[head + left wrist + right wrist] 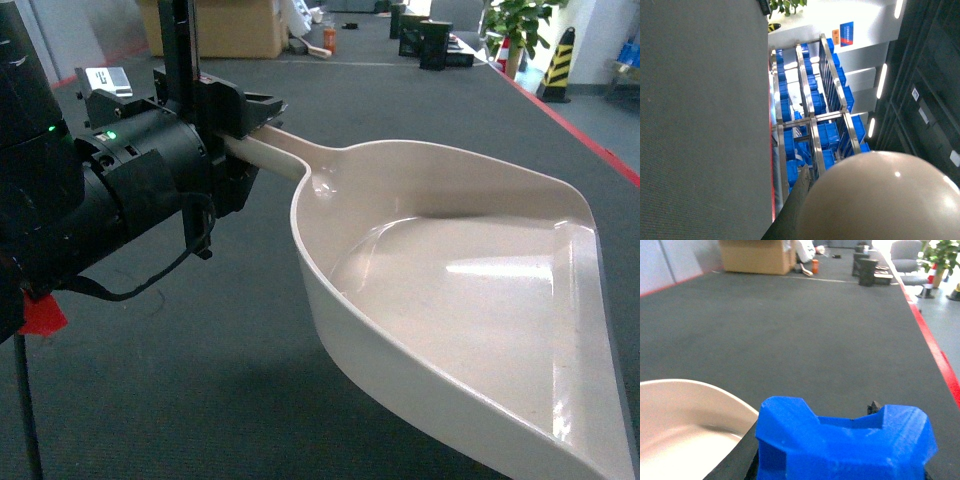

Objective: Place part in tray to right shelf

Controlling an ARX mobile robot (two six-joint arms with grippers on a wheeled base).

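The dark grey carpeted floor fills most of my head view, running to a red stripe along its right edge. Over it, across the centre and lower right of the frame, hangs the large cream-beige glossy plastic dustpan-shaped tray, hollow side up. Its long handle points to the upper left, where my left jaws are clenched around it. In the left wrist view the tray's rounded back bulges in the lower right corner, and behind it, mid-frame, stands a stainless-steel rack stacked with blue crates. Smallest is the bright blue plastic jug-like part, bottom centre of the right wrist view, grasped in my right jaws just beside the tray's rim at lower left.
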